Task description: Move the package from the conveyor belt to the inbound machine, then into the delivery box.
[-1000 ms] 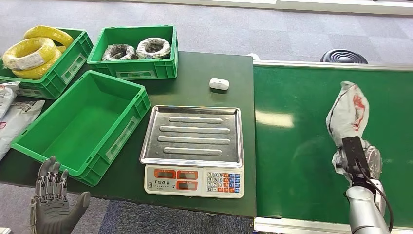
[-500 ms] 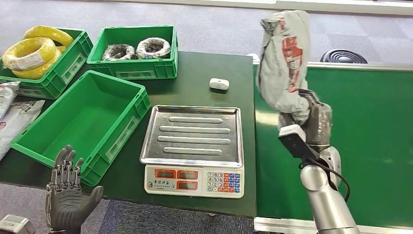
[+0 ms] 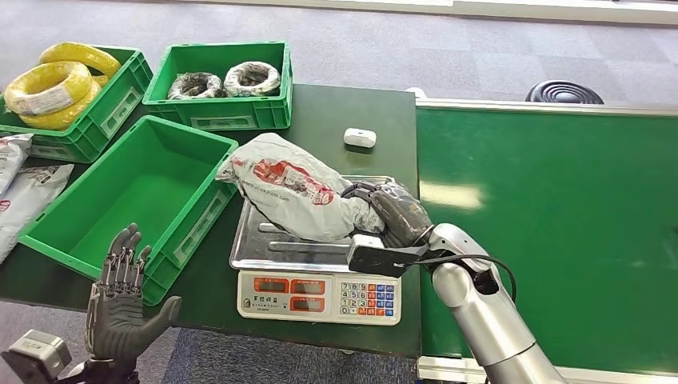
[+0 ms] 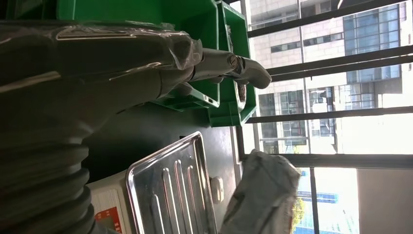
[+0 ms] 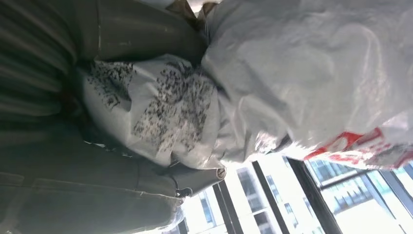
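Note:
A grey plastic package (image 3: 293,190) with red print is held above the steel tray of the scale (image 3: 304,245), its far end reaching over the rim of the large green box (image 3: 128,204). My right hand (image 3: 393,212) grips its near end above the tray's right side. The right wrist view shows the package (image 5: 302,73) close up, pressed against the thumb. My left hand (image 3: 120,298) hangs open, palm up, off the table's front left edge, holding nothing. In the left wrist view the fingers (image 4: 234,66) are stretched out near the green box, and the tray (image 4: 170,190) and package (image 4: 260,195) appear beyond.
The green conveyor belt (image 3: 560,224) runs along the right. Two smaller green crates at the back hold yellow cable coils (image 3: 52,84) and wrapped rolls (image 3: 228,80). A small white device (image 3: 360,138) lies behind the scale. Bagged items (image 3: 20,188) sit at the far left.
My right arm swung the package from the conveyor belt up and leftward, then over the scale's tray. My left hand rose slightly at the table's front left.

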`<state>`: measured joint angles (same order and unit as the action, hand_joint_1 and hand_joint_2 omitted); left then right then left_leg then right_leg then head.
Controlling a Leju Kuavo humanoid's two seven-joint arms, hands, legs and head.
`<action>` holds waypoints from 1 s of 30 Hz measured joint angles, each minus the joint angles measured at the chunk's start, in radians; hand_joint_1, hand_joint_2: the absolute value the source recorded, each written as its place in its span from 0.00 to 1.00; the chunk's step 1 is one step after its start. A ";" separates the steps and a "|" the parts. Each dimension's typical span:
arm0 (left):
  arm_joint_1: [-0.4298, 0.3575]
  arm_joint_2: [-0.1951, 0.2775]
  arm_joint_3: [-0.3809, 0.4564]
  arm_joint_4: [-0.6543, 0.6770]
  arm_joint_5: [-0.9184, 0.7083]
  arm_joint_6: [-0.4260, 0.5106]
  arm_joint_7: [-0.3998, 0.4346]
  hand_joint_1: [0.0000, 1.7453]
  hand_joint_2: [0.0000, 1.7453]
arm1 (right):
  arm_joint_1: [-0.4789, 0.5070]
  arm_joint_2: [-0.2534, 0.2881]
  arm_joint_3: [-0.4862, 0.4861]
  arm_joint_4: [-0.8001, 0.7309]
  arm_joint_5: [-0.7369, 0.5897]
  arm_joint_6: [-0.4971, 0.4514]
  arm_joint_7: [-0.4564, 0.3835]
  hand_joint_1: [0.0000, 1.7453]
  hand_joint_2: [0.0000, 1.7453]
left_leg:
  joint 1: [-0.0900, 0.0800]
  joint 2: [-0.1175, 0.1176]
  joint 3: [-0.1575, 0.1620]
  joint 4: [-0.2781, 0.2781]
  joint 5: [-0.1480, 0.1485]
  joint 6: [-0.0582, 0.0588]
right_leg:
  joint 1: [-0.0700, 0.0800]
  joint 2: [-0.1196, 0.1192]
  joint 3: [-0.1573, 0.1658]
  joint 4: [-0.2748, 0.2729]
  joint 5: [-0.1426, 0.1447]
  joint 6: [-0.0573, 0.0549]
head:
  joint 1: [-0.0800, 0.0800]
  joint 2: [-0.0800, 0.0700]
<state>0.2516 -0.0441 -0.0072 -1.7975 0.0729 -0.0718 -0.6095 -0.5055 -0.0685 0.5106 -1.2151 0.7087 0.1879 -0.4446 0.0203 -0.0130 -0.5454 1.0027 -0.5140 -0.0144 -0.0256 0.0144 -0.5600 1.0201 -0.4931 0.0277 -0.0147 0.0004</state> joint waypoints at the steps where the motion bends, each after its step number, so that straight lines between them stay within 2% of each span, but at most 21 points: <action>1: -0.005 -0.003 0.005 0.003 -0.005 -0.003 0.001 0.00 1.00 | -0.004 0.001 0.004 0.013 0.008 0.002 0.005 0.00 1.00 | 0.000 0.000 0.000 0.000 0.000 0.000 | 0.000 0.000 0.000 0.000 0.000 0.000 | 0.000 0.000; 12: -0.057 -0.027 0.018 0.008 -0.102 0.047 0.005 0.00 1.00 | -0.012 0.004 0.011 0.070 0.016 -0.048 0.004 0.00 1.00 | 0.000 0.000 0.000 0.000 0.000 0.000 | 0.000 0.000 -0.001 0.000 0.000 0.000 | 0.000 0.000; 17: -0.115 -0.021 -0.017 0.017 -0.277 0.123 0.021 0.00 1.00 | -0.004 0.007 -0.015 0.066 -0.063 -0.074 -0.051 0.00 1.00 | 0.000 -0.001 0.000 0.001 0.000 0.000 | 0.000 0.000 -0.001 0.000 0.000 0.000 | 0.000 0.000; 20: -0.205 -0.006 -0.098 0.072 -0.435 0.155 0.096 0.00 1.00 | 0.021 0.008 -0.055 0.028 -0.156 -0.084 -0.101 0.00 1.00 | 0.000 -0.002 0.001 0.001 0.001 0.000 | 0.000 -0.001 0.000 0.000 0.000 0.000 | 0.000 0.000; 23: -0.323 -0.003 -0.227 0.185 -0.649 0.173 0.203 0.00 1.00 | 0.068 0.008 -0.103 -0.039 -0.221 -0.113 -0.147 0.00 1.00 | -0.001 -0.003 0.001 0.001 0.001 0.001 | 0.000 -0.002 0.001 0.000 0.001 0.000 | 0.000 0.000; 26: -0.431 -0.016 -0.347 0.312 -0.788 0.182 0.282 0.00 1.00 | 0.117 0.008 -0.145 -0.105 -0.263 -0.146 -0.180 0.00 1.00 | -0.001 -0.001 0.001 0.002 0.001 0.001 | -0.001 -0.001 0.000 0.000 0.001 0.000 | 0.000 0.000; 30: -0.578 -0.042 -0.465 0.494 -0.905 0.184 0.354 0.00 1.00 | 0.154 0.009 -0.183 -0.170 -0.335 -0.196 -0.222 0.00 1.00 | -0.001 -0.002 0.000 0.002 0.001 0.001 | -0.001 -0.001 -0.001 0.000 0.001 0.000 | 0.000 0.000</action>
<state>-0.3264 -0.0865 -0.4722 -1.3031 -0.8320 0.1124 -0.2554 -0.3512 -0.0594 0.3277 -1.3850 0.3736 -0.0085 -0.6670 0.0195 -0.0148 -0.5452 1.0043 -0.5132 -0.0137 -0.0264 0.0132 -0.5607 1.0196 -0.4917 0.0278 -0.0149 0.0004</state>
